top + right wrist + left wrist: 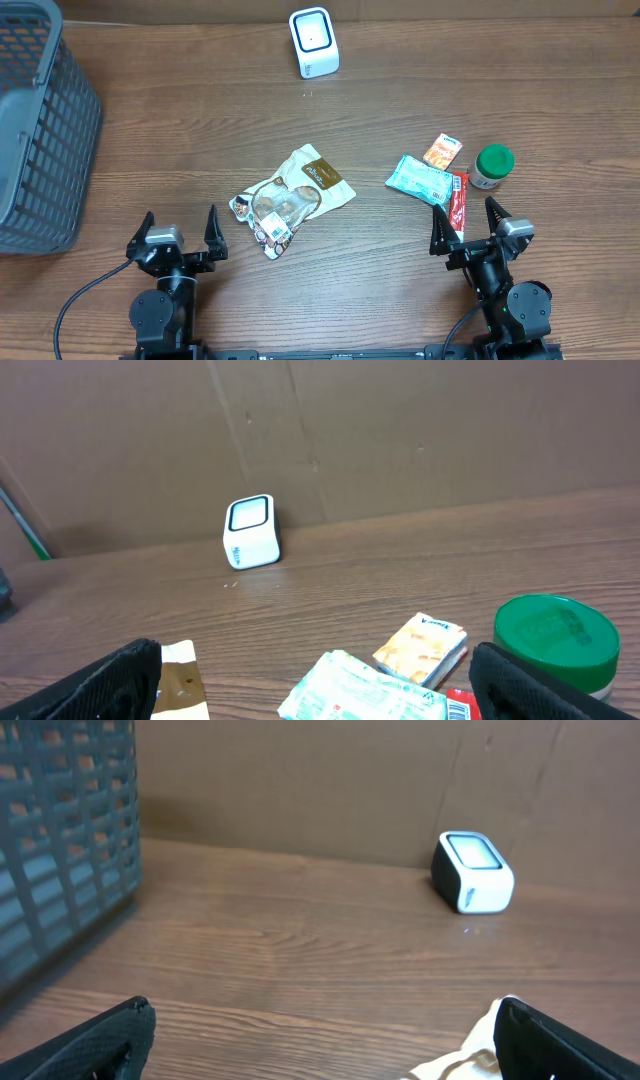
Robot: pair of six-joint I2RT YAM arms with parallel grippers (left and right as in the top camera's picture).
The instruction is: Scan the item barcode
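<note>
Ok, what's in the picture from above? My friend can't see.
A table holds a scanner at the back, a snack bag in the middle, and a teal packet, an orange packet, a red stick and a green-lidded jar on the right. A grey basket sits on the left. The left gripper and right gripper are open and empty at the front.

Bare tabletop (200, 130) between scanner (314, 42) and snack pouch (290, 197); basket (40, 130) far left, packets (425, 178) and jar (492, 166) right.
</note>
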